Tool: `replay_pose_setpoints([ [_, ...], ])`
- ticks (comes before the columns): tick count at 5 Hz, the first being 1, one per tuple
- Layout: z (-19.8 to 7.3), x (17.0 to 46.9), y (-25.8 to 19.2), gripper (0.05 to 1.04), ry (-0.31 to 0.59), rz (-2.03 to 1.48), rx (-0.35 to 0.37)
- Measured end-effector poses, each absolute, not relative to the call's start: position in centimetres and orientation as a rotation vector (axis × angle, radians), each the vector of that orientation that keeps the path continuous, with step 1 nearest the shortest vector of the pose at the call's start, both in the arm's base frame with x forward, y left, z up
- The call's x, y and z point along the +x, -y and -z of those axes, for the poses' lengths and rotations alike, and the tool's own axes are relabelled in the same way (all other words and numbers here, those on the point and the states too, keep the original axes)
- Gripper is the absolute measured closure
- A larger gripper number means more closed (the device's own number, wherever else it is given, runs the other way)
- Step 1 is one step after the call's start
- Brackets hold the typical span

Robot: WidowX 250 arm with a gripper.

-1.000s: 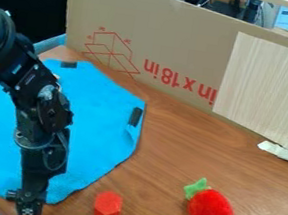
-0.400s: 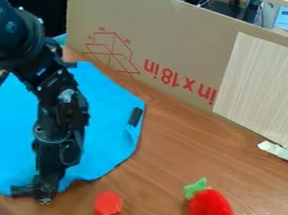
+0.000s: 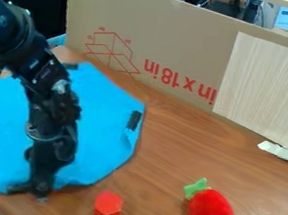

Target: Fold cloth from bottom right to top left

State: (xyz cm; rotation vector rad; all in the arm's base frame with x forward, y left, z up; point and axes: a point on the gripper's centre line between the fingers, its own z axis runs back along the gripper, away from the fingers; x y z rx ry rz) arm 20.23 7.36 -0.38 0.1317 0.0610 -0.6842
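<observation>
The cloth [image 3: 100, 149] under the black gripper [image 3: 29, 190] is bright blue with dark patches [image 3: 134, 120], the table [image 3: 174, 149] brown wood grain. Near the gripper the block [image 3: 108, 209] is red; farther off, the strawberry [image 3: 211, 212] is red and green; well beyond, the cardboard [image 3: 177, 38] is tan with red print [image 3: 181, 82], the panel [image 3: 271, 87] pale and streaked.
</observation>
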Motion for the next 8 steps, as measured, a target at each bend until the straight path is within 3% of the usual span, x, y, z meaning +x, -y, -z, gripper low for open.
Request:
replay_pose_setpoints([
  [1, -1.5, 20.5, -8.4, 1.007, -0.071, 0.657, 0.072],
  [3, -5.2, 26.2, -13.2, 1.021, -0.111, 0.478, 0.049],
  [4, -4.6, 29.3, -15.6, 1.021, -0.143, 0.406, 0.077],
  [6, -3.1, 33.9, -19.2, 1.021, -0.130, 0.374, 0.203],
  [8, -4.4, 38.1, -21.3, 1.021, -0.121, 0.310, 0.166],
])
